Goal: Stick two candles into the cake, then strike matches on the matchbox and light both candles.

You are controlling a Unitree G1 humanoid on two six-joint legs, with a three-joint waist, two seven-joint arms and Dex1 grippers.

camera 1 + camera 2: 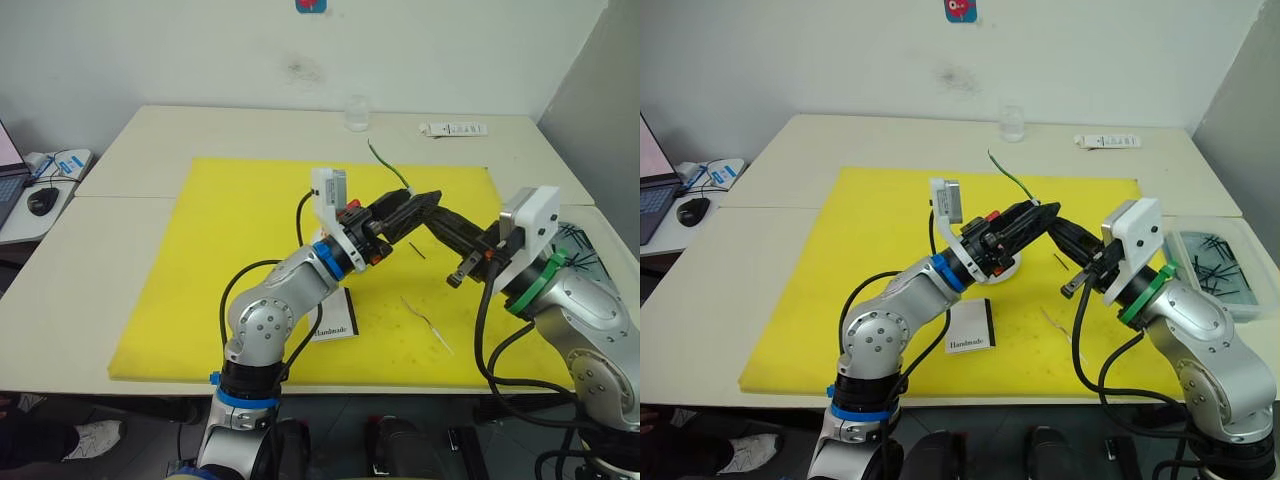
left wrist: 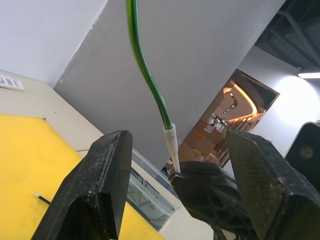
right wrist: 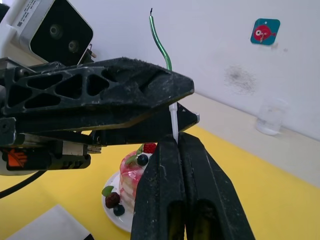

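Note:
A thin green candle [image 1: 385,163] with a white base [image 3: 173,120] stands upright above the mat, and my right gripper [image 3: 177,145] is shut on that base. My left gripper [image 2: 172,145] is open, with its fingers [image 2: 95,185] spread on either side of the candle and of the right gripper's tip. Below both grippers sits the pink cake [image 3: 134,172] with berries on its white plate [image 3: 117,215]. Another pale candle [image 1: 428,324] lies on the mat in front of the right arm. A short dark match [image 1: 417,250] lies near it. The white matchbox [image 1: 972,327] lies under my left forearm.
A yellow mat [image 1: 220,250] covers the middle of the table. A clear tray [image 1: 1215,260] with several dark sticks sits at the right edge. A glass [image 1: 357,112] and a white strip [image 1: 453,129] stand at the far edge. A mouse [image 1: 42,200] lies far left.

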